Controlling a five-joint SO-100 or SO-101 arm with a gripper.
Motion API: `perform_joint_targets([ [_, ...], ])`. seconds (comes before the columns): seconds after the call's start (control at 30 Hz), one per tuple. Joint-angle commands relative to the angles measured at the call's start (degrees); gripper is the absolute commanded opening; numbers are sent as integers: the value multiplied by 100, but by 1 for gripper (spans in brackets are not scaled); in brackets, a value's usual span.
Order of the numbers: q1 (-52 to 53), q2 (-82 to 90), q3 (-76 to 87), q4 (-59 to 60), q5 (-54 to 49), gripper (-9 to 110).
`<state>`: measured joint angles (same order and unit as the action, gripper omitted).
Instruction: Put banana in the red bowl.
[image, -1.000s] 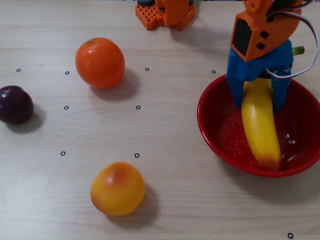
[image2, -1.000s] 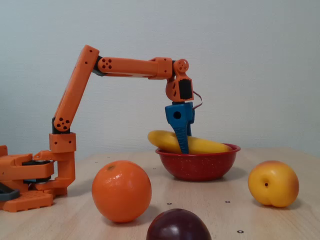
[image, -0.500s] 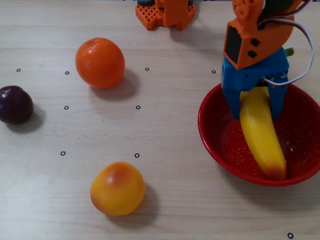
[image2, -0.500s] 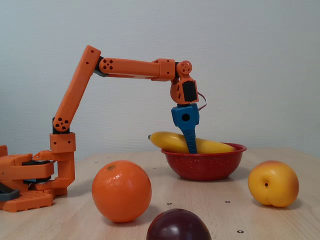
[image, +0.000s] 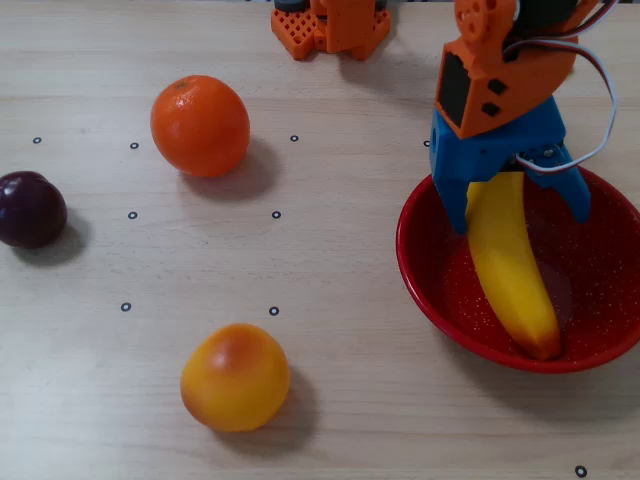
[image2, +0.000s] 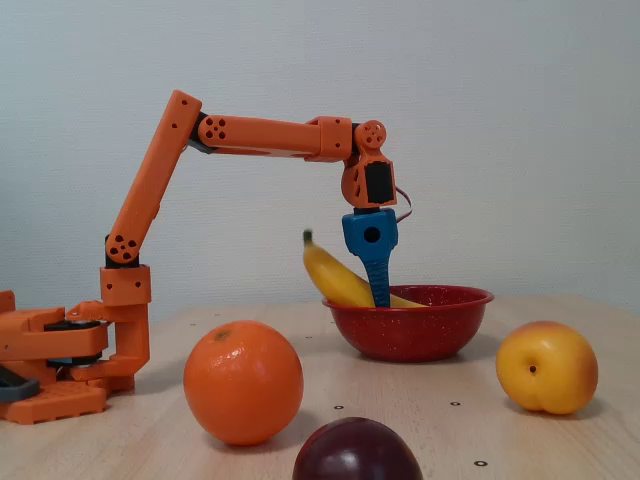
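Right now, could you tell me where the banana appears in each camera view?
Overhead view: the banana lies at right, inside the red bowl, under the gripper.
Fixed view: the banana is right of centre, tilted, stem end above the rim.
Shared landmark: the orange.

I note the worktop (image: 380, 400) is pale wood-grain laminate, matt and smooth. Under the jaws, the red bowl (image: 425, 290) looks like glossy enamel with fine white speckles. The banana (image: 510, 270) between the jaws is smooth, glossy yellow plastic. The arm (image2: 260, 133) reads as matt orange printed plastic, its gripper (image: 515, 205) matt blue plastic. Well away from the jaws, the orange (image: 200, 125) shows a finely dimpled skin and the plum (image: 30, 208) a dark sheen.
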<state>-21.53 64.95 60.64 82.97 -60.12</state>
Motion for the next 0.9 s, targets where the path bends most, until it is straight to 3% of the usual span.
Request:
perform_joint_targets([
  [0.0,158,756,-457,105,-62,42],
  [0.57,325,1775,-905,-1099,668,46],
  [0.7,396,2109,-896,-809,686,34],
  [0.87,536,2487,-791,-545,826,11],
])
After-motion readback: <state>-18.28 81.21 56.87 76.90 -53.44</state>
